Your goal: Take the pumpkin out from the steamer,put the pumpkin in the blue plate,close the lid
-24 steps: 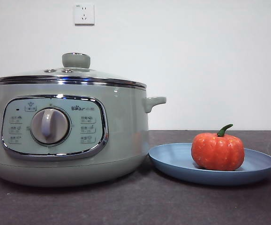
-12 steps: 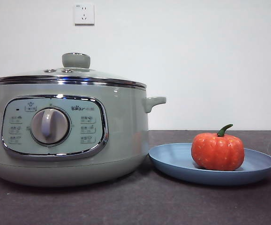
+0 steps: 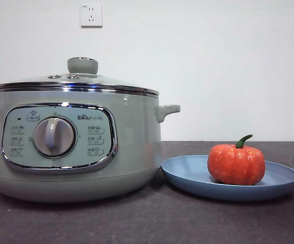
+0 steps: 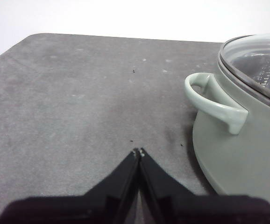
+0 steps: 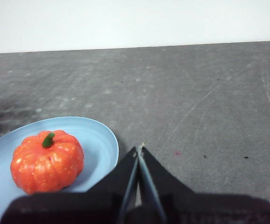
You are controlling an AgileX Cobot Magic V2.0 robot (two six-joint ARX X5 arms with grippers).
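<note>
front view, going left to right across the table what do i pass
Pale sage-green round steamer with its chrome-rimmed glass lid on top → shallow light-blue plate → glossy orange-red ribbed toy pumpkin with a green stem, sitting on the plate's right half.

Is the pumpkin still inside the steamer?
No, the pumpkin sits on the blue plate, beside the steamer with its lid on.
</note>
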